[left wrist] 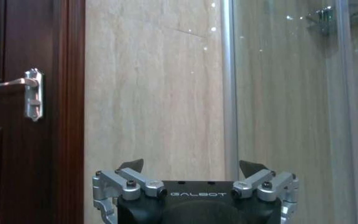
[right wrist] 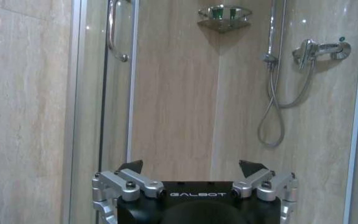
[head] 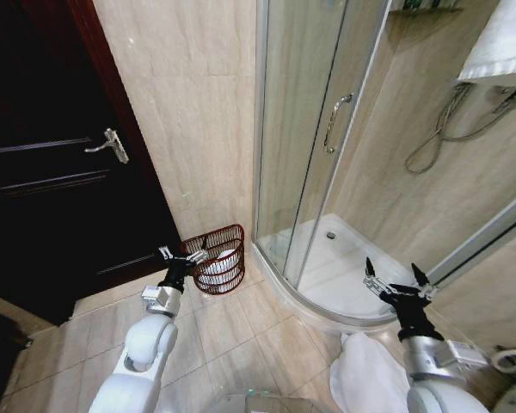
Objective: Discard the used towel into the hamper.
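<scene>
Lighting warm, even, moderately bright. Small specular glints on the glossy beige wall tiles (left wrist: pixel 160 70) and the curved glass shower door (head: pixel 305 129). Dark wooden door (head: pixel 43 172) underexposed, little detail. Head view bows toward edges. Wrist views slightly soft.

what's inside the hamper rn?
A white towel sits inside the hamper, seen through its openwork side. Anything beneath the towel is covered. The left hand, open, is held well above the rim.

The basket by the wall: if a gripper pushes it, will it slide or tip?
The basket is openwork wire, so it is probably light and would slide easily on the smooth floor tiles. Something white lies inside, adding little weight. A high push might tip it, since it seems to narrow toward the base.
</scene>
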Available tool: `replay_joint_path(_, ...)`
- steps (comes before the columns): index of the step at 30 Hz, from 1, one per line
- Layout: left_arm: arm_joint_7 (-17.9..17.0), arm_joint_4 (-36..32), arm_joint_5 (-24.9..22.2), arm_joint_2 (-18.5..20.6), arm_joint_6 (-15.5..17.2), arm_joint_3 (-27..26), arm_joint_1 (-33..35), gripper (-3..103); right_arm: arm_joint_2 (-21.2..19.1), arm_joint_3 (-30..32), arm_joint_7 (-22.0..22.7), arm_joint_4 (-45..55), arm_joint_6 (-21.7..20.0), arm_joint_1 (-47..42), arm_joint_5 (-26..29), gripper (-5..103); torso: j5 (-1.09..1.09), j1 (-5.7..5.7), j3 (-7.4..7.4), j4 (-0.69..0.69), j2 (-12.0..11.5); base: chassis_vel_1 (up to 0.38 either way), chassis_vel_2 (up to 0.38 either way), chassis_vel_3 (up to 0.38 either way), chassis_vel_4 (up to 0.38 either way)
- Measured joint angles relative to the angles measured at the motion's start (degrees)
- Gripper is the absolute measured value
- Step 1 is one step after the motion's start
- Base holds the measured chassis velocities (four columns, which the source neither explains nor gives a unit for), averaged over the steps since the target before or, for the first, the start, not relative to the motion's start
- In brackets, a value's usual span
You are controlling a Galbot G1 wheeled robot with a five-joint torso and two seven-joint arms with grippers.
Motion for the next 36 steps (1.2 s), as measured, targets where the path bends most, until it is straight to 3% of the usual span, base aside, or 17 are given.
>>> replay_joint_path(9, -1.0, -0.4, 0.4, 0.6, 0.0, 2.1, 0.2, 100, 0.5, 0.4, -0.2, -1.0, -1.1, 2.2, 1.4, 100, 0.0, 0.0, 0.0, 0.0, 0.0, 0.0, 0.0, 0.0, 0.0)
replay_joint_path(15, -1.0, -2.6, -3.5, 2.3, 1.0, 0.5, 0.8, 100, 0.9, 0.5, -0.8, 0.7, -2.8, 2.3, 0.6, 100, 0.0, 0.0, 0.0, 0.0, 0.0, 0.0, 0.0, 0.0, 0.0)
replay_joint_path(23, -0.7, -2.6, -3.5, 1.5, 1.3, 0.7, 0.1, 100, 0.5, 0.2, -0.5, 1.0, -3.9, 3.5, 0.4, 100, 0.0, 0.0, 0.0, 0.0, 0.0, 0.0, 0.0, 0.0, 0.0)
replay_joint_path(36, 0.0, -2.3, -2.1, 0.9, -2.0, 0.6, 3.7, 100, 0.1, 1.4, 0.1, 1.8, -2.3, 0.3, 1.2, 100, 0.0, 0.0, 0.0, 0.0, 0.0, 0.004, -0.003, -0.005, 0.003)
